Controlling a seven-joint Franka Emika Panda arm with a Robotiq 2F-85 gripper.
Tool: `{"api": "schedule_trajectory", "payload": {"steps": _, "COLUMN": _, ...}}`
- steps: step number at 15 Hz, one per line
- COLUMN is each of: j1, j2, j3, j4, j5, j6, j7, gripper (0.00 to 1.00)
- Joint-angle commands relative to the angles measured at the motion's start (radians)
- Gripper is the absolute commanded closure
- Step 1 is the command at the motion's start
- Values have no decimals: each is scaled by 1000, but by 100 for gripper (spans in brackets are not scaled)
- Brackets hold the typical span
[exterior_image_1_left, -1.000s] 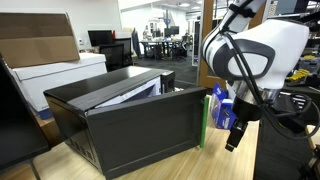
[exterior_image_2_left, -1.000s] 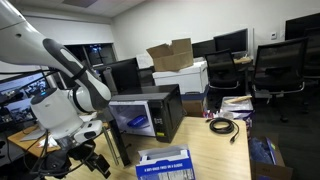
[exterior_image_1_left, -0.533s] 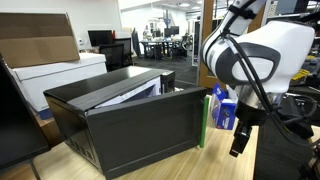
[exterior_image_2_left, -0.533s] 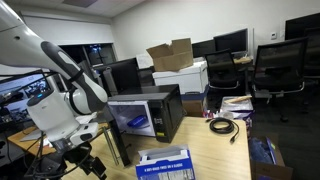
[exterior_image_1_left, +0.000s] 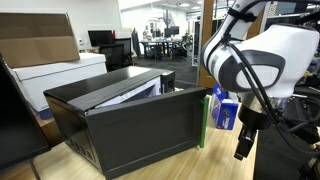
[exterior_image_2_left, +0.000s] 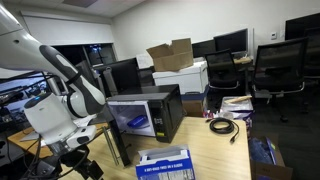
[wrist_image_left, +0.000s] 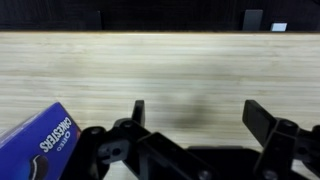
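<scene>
My gripper (wrist_image_left: 200, 113) is open, its two black fingers (wrist_image_left: 262, 118) spread wide over bare light wood table (wrist_image_left: 180, 60) with nothing between them. In both exterior views it hangs low beside the table edge, gripper (exterior_image_1_left: 243, 145) and gripper (exterior_image_2_left: 85, 166), under the white arm (exterior_image_1_left: 255, 55). Nearest to it is a blue box (wrist_image_left: 35, 140) with white lettering, at the lower left of the wrist view. The same blue box (exterior_image_1_left: 222, 108) stands next to a black microwave (exterior_image_1_left: 130, 115). In an exterior view the microwave (exterior_image_2_left: 150, 112) faces the arm, its inside lit.
A coiled black cable (exterior_image_2_left: 220, 125) lies on the table beyond the blue box (exterior_image_2_left: 165, 163). Behind stand a white storage box (exterior_image_2_left: 182, 75) with an open cardboard box (exterior_image_2_left: 170, 55) on it, monitors and black office chairs (exterior_image_2_left: 280, 65).
The arm has drifted only slightly, keeping the gripper at about the same height above the table. The jaws have stayed wide open.
</scene>
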Motion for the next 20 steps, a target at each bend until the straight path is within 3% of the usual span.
{"api": "schedule_trajectory", "payload": {"steps": 1, "j1": 66, "j2": -25, "j3": -56, "j4": -22, "j5": 0, "j6": 2, "j7": 27, "gripper": 0}}
{"api": "schedule_trajectory", "payload": {"steps": 3, "j1": 107, "j2": -18, "j3": -96, "j4": -25, "j5": 0, "j6": 2, "j7": 10, "gripper": 0}}
{"api": "schedule_trajectory", "payload": {"steps": 11, "j1": 448, "j2": -6, "j3": -426, "j4": -52, "j5": -104, "j6": 2, "j7": -194, "gripper": 0}}
{"api": "schedule_trajectory", "payload": {"steps": 13, "j1": 487, "j2": -23, "j3": -429, "j4": -68, "j5": -269, "j6": 2, "j7": -120, "gripper": 0}}
{"api": "schedule_trajectory", "payload": {"steps": 17, "j1": 452, "j2": -25, "j3": -380, "j4": -71, "j5": -395, "j6": 2, "j7": -119, "gripper": 0}}
{"api": "schedule_trajectory", "payload": {"steps": 20, "j1": 470, "j2": -8, "j3": -404, "j4": -66, "j5": -445, "j6": 2, "j7": -119, "gripper": 0}}
